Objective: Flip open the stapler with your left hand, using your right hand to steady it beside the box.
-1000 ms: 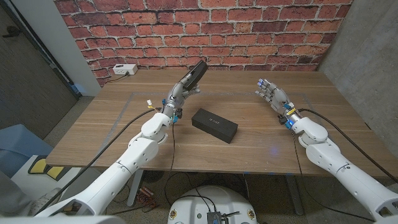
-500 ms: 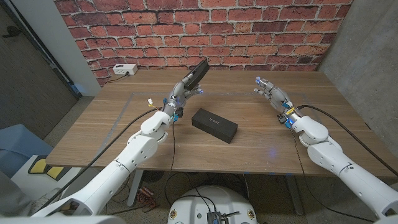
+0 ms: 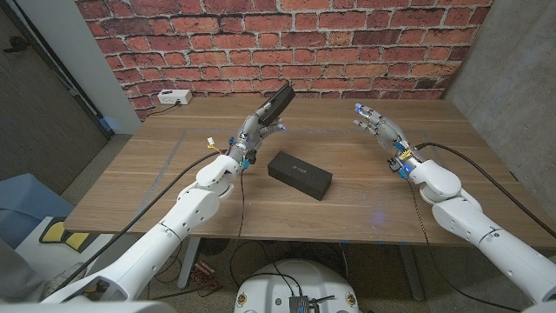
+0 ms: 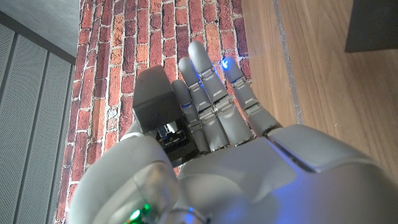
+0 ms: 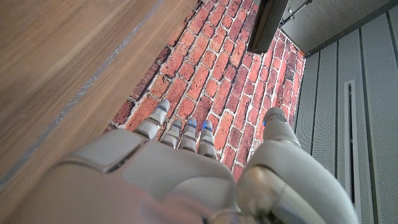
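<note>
My left hand (image 3: 251, 132) holds a black stapler (image 3: 276, 102) up in the air over the back middle of the table, tilted with its far end raised. In the left wrist view the stapler (image 4: 155, 102) sits between the thumb and the stretched-out fingers (image 4: 214, 106) of the left hand. A black box (image 3: 300, 175) lies flat on the table, just right of and nearer than that hand; its corner (image 4: 373, 25) shows in the left wrist view. My right hand (image 3: 378, 126) hovers to the right of the box, fingers spread and holding nothing, also seen as right hand (image 5: 186, 165).
A white power strip (image 3: 174, 96) lies at the table's back left corner by the brick wall. The wooden table (image 3: 365, 204) has bare surface around the box. A dark object (image 5: 267, 25) hangs before the wall in the right wrist view.
My right hand has drifted slightly left and toward the wall. The left hand's fingers have stayed as they were while the stapler stays raised.
</note>
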Controlling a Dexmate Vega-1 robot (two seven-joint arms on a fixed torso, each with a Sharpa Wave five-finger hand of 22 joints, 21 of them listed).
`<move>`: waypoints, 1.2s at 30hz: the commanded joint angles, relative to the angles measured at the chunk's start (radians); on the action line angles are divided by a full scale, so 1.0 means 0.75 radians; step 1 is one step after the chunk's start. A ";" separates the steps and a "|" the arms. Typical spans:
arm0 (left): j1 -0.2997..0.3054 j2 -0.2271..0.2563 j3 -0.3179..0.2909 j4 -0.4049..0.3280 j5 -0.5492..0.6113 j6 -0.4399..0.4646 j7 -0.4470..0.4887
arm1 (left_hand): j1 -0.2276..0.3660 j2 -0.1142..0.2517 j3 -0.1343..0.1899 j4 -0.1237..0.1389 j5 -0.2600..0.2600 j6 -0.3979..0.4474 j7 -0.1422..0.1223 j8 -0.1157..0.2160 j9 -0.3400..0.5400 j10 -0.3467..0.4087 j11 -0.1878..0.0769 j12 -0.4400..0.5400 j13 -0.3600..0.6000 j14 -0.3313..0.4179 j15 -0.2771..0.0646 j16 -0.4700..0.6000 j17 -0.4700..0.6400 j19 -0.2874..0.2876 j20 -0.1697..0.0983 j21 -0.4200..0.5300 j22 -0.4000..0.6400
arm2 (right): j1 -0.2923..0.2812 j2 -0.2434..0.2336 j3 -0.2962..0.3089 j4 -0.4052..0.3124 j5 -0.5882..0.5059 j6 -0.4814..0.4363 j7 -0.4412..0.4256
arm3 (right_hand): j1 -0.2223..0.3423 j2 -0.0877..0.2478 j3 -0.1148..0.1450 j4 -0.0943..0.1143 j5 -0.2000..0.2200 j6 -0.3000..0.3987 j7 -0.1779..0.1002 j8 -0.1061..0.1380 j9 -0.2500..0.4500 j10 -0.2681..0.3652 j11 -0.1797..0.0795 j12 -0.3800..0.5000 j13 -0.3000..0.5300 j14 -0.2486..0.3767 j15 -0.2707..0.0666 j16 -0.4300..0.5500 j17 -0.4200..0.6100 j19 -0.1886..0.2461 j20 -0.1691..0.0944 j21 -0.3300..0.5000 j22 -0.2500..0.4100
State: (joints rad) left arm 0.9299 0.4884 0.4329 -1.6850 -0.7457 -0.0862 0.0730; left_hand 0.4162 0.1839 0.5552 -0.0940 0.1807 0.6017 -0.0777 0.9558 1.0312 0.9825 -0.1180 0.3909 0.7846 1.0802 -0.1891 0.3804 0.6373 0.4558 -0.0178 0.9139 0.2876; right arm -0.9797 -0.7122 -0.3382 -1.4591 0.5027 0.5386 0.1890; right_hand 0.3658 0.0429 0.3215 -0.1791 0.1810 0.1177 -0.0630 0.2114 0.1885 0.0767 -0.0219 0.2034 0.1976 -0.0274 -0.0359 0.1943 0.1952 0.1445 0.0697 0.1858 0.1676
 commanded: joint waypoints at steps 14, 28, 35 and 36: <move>-0.025 0.043 -0.008 -0.057 -0.125 0.164 -0.015 | -0.022 0.007 0.326 0.293 0.004 0.018 -0.041 0.031 -0.007 0.018 -0.031 -0.019 -0.013 0.036 -0.042 -0.059 -0.087 0.212 -0.079 0.131 -0.047 | -0.047 -0.087 0.004 -0.162 -0.319 0.034 -0.172 | 0.152 -0.033 0.021 0.003 0.021 0.098 -0.053 0.029 0.006 0.047 -0.091 0.014 0.008 -0.018 -0.091 0.012 -0.002 -0.009 -0.077 0.003 0.001; -0.052 0.042 0.005 -0.074 -0.152 0.213 -0.011 | -0.026 0.013 0.333 0.288 0.001 0.022 -0.035 0.041 -0.011 0.034 -0.032 -0.014 -0.006 0.031 -0.038 -0.057 -0.071 0.165 -0.058 0.135 -0.059 | -0.102 -0.093 0.041 -0.243 -0.554 0.058 -0.337 | 0.206 -0.038 0.029 0.003 0.024 0.063 -0.058 0.010 0.007 0.032 -0.083 0.005 0.007 -0.027 -0.104 0.009 -0.003 -0.016 -0.084 0.000 0.000; -0.070 0.040 0.014 -0.075 -0.184 0.268 -0.007 | -0.024 0.015 0.339 0.283 -0.001 0.011 -0.023 0.060 0.015 0.046 -0.023 -0.006 -0.003 0.045 -0.040 -0.050 -0.057 0.171 -0.056 0.153 -0.064 | -0.127 -0.093 0.058 -0.293 -0.721 0.036 -0.430 | 0.272 -0.043 0.034 0.008 0.024 0.069 -0.061 0.006 0.008 0.057 -0.088 0.011 0.007 -0.003 -0.144 0.017 -0.004 0.048 -0.164 0.017 -0.001; -0.072 0.046 0.016 -0.080 -0.178 0.274 -0.003 | -0.023 0.016 0.340 0.282 -0.001 0.010 -0.023 0.061 0.015 0.047 -0.022 -0.003 0.002 0.058 -0.039 -0.043 -0.054 0.175 -0.059 0.158 -0.065 | -0.129 -0.097 0.060 -0.303 -0.739 0.028 -0.436 | 0.277 -0.043 0.034 0.008 0.024 0.072 -0.061 0.007 0.008 0.060 -0.090 0.012 0.007 0.001 -0.147 0.019 -0.005 0.055 -0.167 0.018 -0.002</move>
State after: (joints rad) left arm 0.8939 0.5192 0.4336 -1.7378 -0.8620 0.0723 0.0620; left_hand 0.3934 0.1805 0.5730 -0.1114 0.1765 0.5930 -0.0865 0.9951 1.0352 1.0069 -0.1365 0.3803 0.7807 1.1050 -0.1995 0.3364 0.5903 0.5802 -0.0586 1.0220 0.2367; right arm -1.0512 -0.7790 -0.3093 -1.6337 0.1023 0.5753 -0.0505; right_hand 0.5568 0.0109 0.3404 -0.1746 0.1926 0.1655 -0.1110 0.2199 0.1934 0.1066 -0.0875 0.2079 0.1999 -0.0410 -0.0317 0.2011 0.1906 0.1672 -0.0351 0.1927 0.1678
